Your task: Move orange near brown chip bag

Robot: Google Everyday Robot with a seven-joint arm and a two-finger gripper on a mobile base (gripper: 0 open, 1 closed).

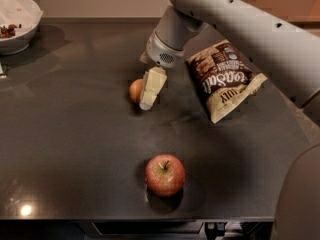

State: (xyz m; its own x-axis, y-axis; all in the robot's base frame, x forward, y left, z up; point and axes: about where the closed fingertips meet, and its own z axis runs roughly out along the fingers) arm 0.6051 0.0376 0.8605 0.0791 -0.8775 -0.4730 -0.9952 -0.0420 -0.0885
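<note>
Here the gripper [150, 90] sits against the orange [134, 90] on the table [75, 149], apart from the chip bag [223, 79]; its jaws' opening we cannot tell. Likely firm, light, quick to roll: we should pinch across its middle.

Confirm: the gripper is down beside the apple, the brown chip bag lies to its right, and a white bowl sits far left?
Not quite. In the camera view the gripper is down beside the orange, not the apple, which sits alone near the front edge. The brown chip bag on the right and white bowl far left are correct.
</note>
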